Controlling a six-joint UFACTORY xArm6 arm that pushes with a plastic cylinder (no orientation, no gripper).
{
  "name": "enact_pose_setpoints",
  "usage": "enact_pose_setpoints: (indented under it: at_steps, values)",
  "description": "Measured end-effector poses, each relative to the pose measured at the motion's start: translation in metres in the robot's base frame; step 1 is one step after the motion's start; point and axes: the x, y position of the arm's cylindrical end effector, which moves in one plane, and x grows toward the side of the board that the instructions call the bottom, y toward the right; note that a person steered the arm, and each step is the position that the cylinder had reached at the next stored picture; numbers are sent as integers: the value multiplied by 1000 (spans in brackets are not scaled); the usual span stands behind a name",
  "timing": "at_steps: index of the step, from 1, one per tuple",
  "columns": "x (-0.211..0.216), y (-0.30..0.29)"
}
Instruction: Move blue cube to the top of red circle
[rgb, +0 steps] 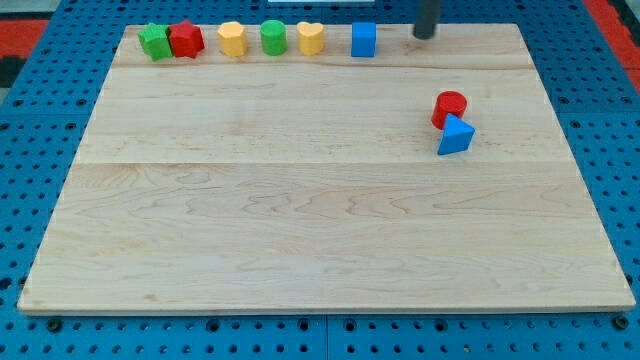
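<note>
The blue cube (363, 40) stands near the view's top edge of the wooden board (320, 230), at the right end of a row of blocks. The red circle (449, 107) is a short red cylinder at the view's right, lower down the board. A blue triangle (455, 136) touches it just below. My tip (425, 35) is at the view's top, to the right of the blue cube with a gap between them, and well above the red circle.
Left of the blue cube in the same row are a yellow heart (311, 38), a green cylinder (273, 37), a yellow block (232, 39), a red star (186, 39) and a green star (154, 42). Blue pegboard surrounds the board.
</note>
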Motion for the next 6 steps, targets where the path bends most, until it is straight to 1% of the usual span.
enact_pose_setpoints:
  at_steps: [1, 3, 4, 5, 6]
  values:
    - [1, -21]
    - [2, -100]
    - [22, -121]
    - [50, -81]
    - [50, -29]
